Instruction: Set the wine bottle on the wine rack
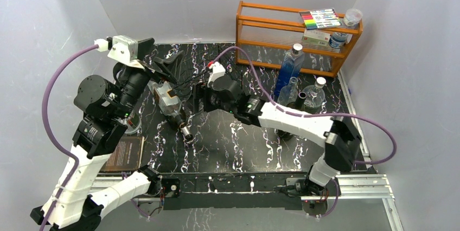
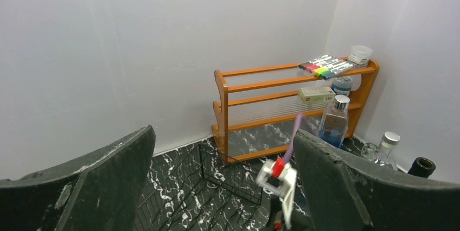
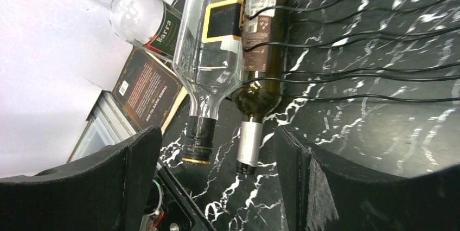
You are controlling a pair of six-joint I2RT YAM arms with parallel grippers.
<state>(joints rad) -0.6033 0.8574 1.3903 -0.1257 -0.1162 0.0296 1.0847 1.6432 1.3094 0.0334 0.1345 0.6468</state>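
Note:
The dark green wine bottle point(image 3: 259, 87), with a brown label and silver foil neck, lies on its side beside a clear bottle point(image 3: 214, 52). Thin black wires of the wine rack point(image 3: 358, 68) cross over the wine bottle's body. In the top view the wine bottle point(image 1: 180, 121) lies at the rack's point(image 1: 187, 79) near left side. My right gripper point(image 3: 217, 133) is open and empty; in the top view it point(image 1: 202, 100) sits just right of the bottles. My left gripper point(image 2: 222, 149) is open and empty, raised above the rack point(image 2: 217, 187) at the back left point(image 1: 161, 62).
An orange wooden shelf point(image 1: 293, 25) with markers stands at the back right. A blue bottle point(image 1: 288, 71), clear bottles point(image 1: 314, 94) and a dark bottle stand in front of it. A book point(image 1: 126, 154) lies at the near left, with another clear bottle point(image 3: 138, 17) beside it.

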